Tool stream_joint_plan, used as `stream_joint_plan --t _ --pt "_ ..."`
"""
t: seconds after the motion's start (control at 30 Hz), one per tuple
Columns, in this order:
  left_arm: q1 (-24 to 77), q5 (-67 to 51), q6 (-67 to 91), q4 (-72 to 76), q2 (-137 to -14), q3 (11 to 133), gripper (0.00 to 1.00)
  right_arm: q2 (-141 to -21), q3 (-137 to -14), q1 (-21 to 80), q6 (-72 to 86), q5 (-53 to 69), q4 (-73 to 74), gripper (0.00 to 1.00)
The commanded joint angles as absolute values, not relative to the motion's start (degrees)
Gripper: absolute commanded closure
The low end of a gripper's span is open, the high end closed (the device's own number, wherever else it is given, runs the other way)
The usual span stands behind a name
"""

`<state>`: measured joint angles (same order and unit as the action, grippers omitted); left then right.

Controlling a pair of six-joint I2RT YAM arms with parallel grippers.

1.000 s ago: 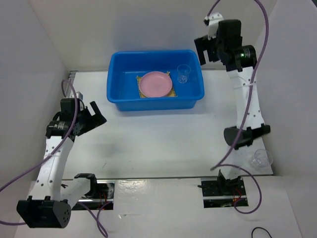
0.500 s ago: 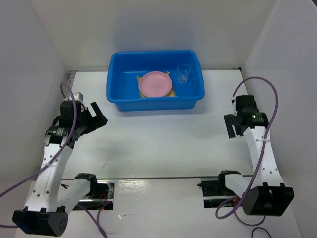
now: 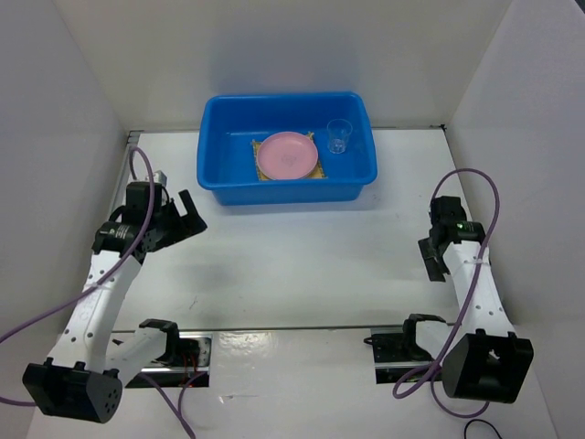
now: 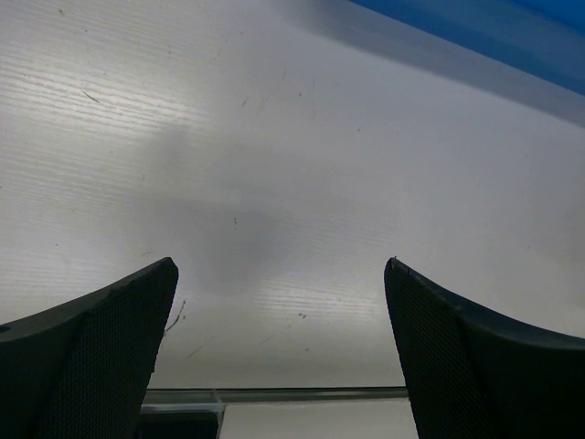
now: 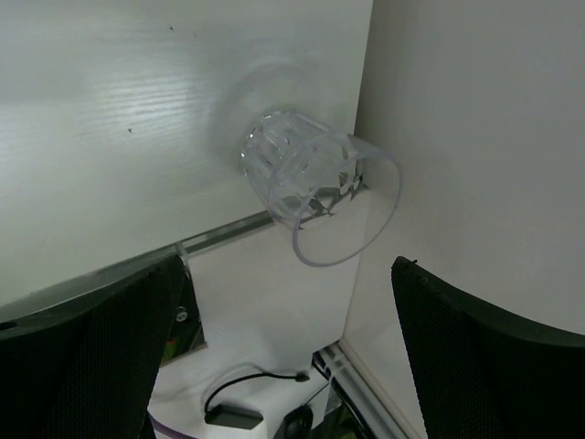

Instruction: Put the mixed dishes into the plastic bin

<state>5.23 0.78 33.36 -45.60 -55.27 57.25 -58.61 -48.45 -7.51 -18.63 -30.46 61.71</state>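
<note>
Right pincer (image 5: 285, 265) apart, empty. The cup (image 5: 302, 178) stands just ahead of it, between the finger lines, hard by the wall (image 5: 475, 137) at the edge of the desk (image 5: 137, 110). We judge it light, stiff, slick, apt to crack: we would take it across the rim, gently. The wall crowds the outer finger. Left pincer (image 4: 279, 265) apart, empty. Bin (image 3: 219, 174), well ahead of it, holds plate (image 3: 286, 154), mat (image 3: 260, 174), second cup (image 3: 338, 135).

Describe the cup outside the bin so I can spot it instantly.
Go to the table's near right corner, against the side wall. There, below the right hand, sits a clear faceted cup. Unlike the cup inside the blue bin, it rests on bare tabletop.
</note>
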Motion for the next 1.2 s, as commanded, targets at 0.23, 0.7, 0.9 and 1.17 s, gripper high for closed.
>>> stream_joint_plan --t 0.23,0.7,0.9,1.17 --pt "9.23 -0.70 32.87 -47.90 -55.20 58.45 0.00 -58.53 -51.77 -16.60 -19.60 -28.84 59.24 0.02" --pt "18.72 -1.85 32.26 -46.68 -58.62 58.45 0.00 -65.30 -51.24 -32.52 -34.00 -16.44 58.61 0.02" --pt "19.25 -1.85 32.26 -46.14 -58.10 57.92 0.00 -72.31 -50.63 -32.52 -37.18 -15.91 57.57 0.15" --pt "19.25 -1.23 32.26 -46.14 -57.57 57.92 0.00 -79.45 -50.97 -34.45 -37.97 -14.42 58.53 1.00"
